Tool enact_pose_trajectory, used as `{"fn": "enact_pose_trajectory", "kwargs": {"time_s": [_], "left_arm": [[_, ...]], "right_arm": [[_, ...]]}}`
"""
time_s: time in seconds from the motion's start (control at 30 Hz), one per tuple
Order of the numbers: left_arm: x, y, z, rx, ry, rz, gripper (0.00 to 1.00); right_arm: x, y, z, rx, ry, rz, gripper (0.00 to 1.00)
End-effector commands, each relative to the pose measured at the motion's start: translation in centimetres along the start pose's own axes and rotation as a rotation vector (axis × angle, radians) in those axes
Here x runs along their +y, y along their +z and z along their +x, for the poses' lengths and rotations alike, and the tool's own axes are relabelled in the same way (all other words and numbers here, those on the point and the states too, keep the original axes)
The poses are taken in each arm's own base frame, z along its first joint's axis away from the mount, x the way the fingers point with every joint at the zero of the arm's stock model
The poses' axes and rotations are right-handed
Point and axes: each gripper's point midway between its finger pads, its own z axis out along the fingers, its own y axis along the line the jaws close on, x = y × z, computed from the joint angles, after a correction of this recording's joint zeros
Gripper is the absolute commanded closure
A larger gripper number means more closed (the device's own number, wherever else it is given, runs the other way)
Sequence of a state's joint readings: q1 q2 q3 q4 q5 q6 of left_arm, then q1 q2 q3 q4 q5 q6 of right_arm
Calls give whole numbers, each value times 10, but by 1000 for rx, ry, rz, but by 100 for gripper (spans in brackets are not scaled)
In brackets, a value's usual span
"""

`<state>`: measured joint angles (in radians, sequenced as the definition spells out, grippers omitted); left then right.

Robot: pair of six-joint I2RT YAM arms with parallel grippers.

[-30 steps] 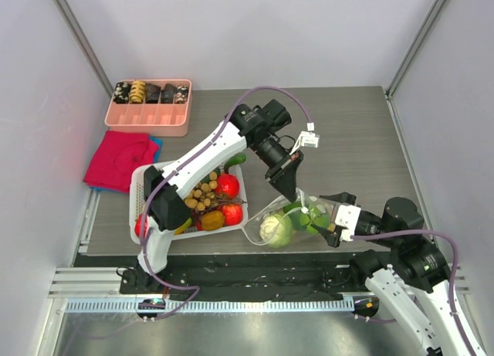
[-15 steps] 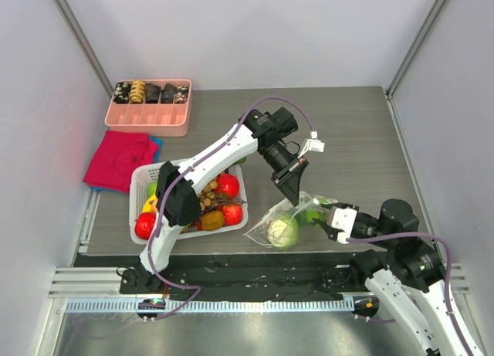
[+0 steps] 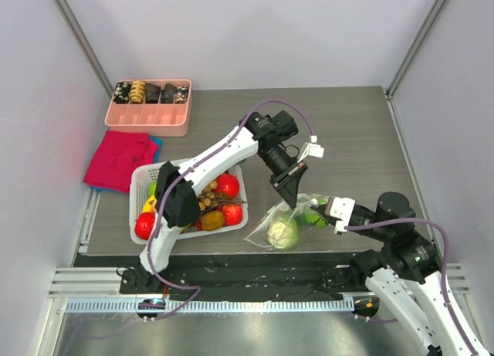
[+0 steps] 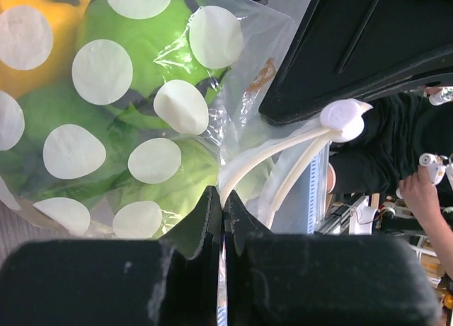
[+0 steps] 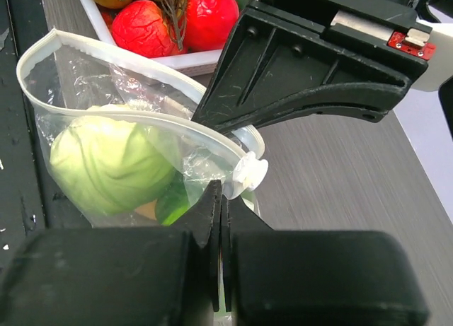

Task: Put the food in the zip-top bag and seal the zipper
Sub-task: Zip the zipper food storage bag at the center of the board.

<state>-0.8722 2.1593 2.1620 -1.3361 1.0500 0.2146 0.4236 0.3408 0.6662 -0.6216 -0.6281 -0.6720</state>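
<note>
right at the tips of the left pincer the jaws are squeezed together on the zipper strip of the zip-top bag. my guess is it's holding the mouth up so the floppy plastic can't slump shut. facing it from the other side, the right pincer is also closed tight, nipping the same strip just under the little white slider knob, probably to anchor that end for the seal. hanging below both pincers inside the bag are a pale cabbage and a green pepper. the mouth loop between the pincers gapes open, so no sealing yet. more food sits in the white basket just beyond the left pincer, on the surface.
</note>
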Motion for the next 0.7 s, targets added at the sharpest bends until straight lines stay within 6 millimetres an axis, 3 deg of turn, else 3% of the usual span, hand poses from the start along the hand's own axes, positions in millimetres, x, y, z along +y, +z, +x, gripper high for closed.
{"fn": "enact_pose_trajectory", "kwargs": {"time_s": [0.0,0.03,0.07,0.1,0.13,0.17,0.2,0.23,0.27,0.3,0.43,0.6,0.67], "left_arm": [[-26,-24,-12,-67,84,-16,85],[-24,-28,-10,-78,67,-7,67],[-30,-42,-22,-150,141,-31,61],[-27,-60,-29,-218,94,-57,57],[-9,-62,-23,-255,49,-75,50],[-35,-86,-30,-357,131,-114,45],[-37,-104,-59,-497,292,-155,38],[-22,-104,-47,-544,223,-193,25],[-30,-109,-48,-589,285,-216,20],[-57,-122,-55,-660,420,-240,17],[-65,-101,-46,-613,538,-325,16],[-74,-77,-57,-582,728,-375,20],[-69,-67,-59,-555,779,-392,20]], "right_arm": [[-11,-5,-27,-62,-28,24,99],[-10,-8,-30,-69,-10,32,99],[-12,-9,-31,-68,4,45,99],[-12,-11,-34,-73,20,53,99],[-10,-13,-36,-77,54,56,99],[-10,-14,-36,-78,74,61,99],[-9,-15,-35,-78,88,65,99],[-8,-16,-35,-79,96,71,99],[-8,-18,-35,-84,113,81,99],[-8,-19,-34,-83,122,91,99],[-8,-22,-37,-96,146,106,99],[-6,-23,-38,-113,122,105,99],[-5,-23,-40,-122,116,106,99]]}}
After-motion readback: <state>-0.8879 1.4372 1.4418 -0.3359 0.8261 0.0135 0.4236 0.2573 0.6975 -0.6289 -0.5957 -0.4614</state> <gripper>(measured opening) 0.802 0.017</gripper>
